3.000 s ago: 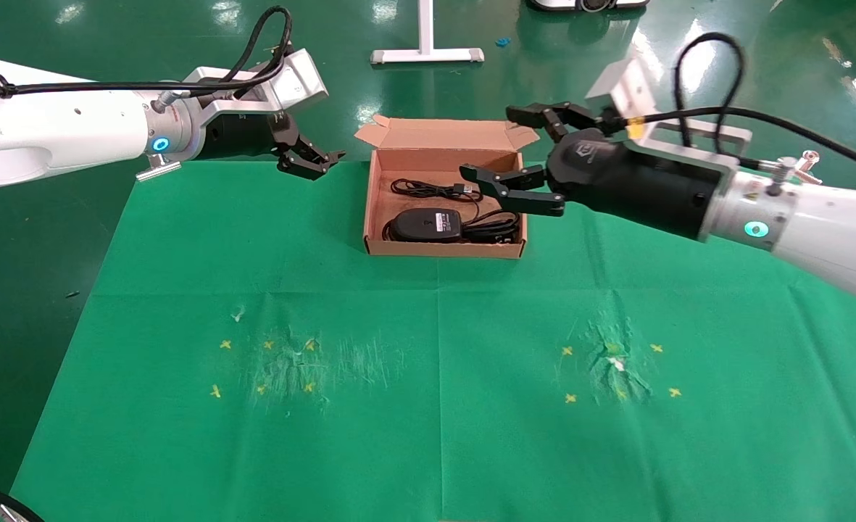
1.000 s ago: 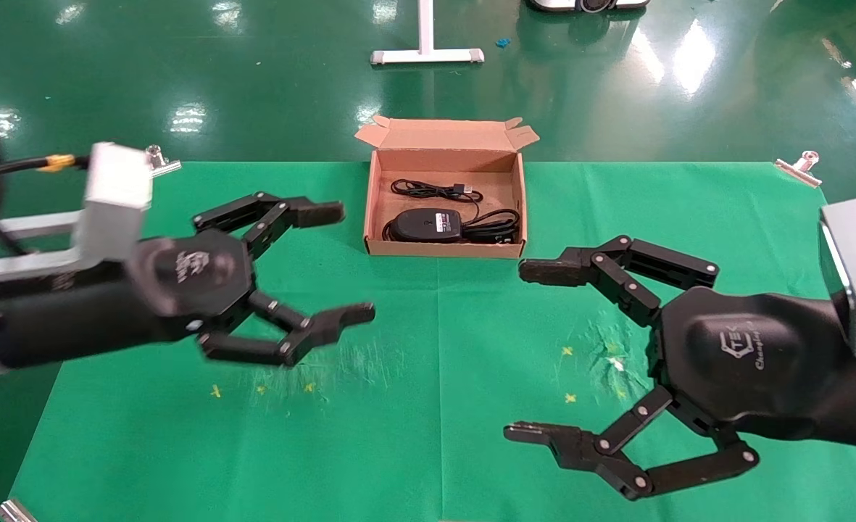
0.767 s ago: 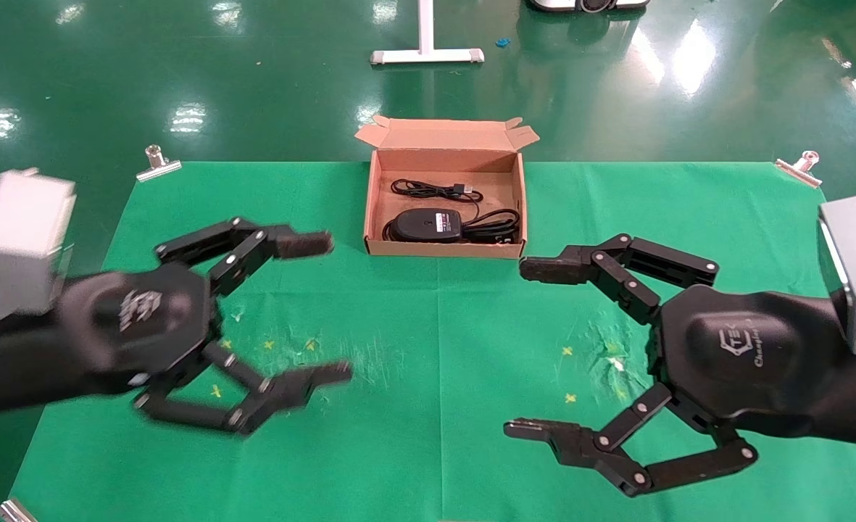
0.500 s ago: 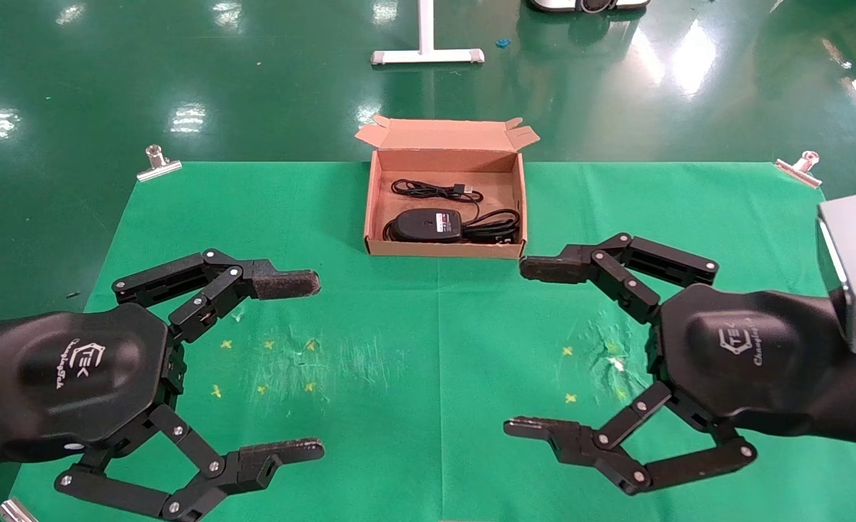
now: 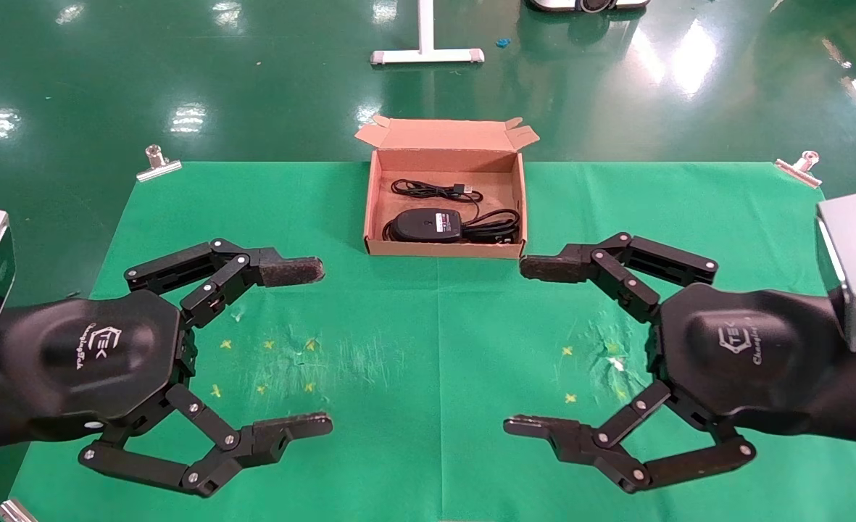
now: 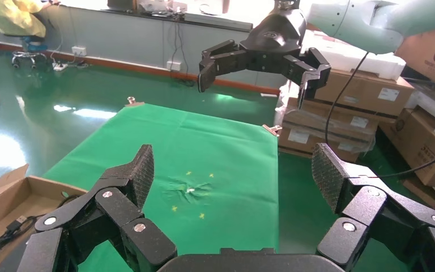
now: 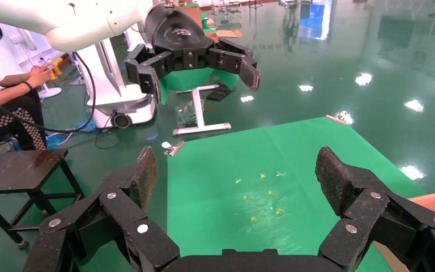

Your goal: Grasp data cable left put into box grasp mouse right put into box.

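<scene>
Both arms have drawn back from the box (image 5: 445, 151) since three seconds ago. Head view: the left gripper (image 5: 304, 348) at lower left and the right gripper (image 5: 533, 348) at lower right hang spread and empty; the mouse (image 5: 425, 225) and data cable (image 5: 496, 228) lie inside the box at upper centre. Left wrist view: spread fingers (image 6: 137, 170), box corner at lower left. Right wrist view: spread fingers (image 7: 331, 173), box corner at lower right. Judged, packing looks finished; only parking remains.
</scene>
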Controlling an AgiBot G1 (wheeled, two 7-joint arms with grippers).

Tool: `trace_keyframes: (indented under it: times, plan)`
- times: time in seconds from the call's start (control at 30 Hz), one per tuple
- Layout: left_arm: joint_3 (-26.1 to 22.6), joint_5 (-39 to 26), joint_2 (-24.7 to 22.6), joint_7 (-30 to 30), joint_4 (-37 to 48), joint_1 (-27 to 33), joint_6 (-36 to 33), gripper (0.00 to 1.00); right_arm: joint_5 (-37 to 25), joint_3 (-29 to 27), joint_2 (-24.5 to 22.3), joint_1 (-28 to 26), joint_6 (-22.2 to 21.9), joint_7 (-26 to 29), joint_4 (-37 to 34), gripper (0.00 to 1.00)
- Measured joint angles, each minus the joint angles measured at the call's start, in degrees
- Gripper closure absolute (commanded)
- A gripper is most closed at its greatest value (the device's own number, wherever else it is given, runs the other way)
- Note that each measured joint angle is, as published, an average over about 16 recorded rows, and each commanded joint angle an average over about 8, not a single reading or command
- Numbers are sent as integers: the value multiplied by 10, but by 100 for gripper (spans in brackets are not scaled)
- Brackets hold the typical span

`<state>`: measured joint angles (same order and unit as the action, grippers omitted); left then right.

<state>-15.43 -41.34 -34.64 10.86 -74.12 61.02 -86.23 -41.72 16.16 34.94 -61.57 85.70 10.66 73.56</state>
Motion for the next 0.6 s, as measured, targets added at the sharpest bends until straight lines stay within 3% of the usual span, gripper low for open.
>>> trace_keyframes:
  times: [0.6]
  plan:
    - [-5, -4, -3, -1, 5, 4, 5, 0, 0, 0, 0, 0, 0, 0, -1, 0]
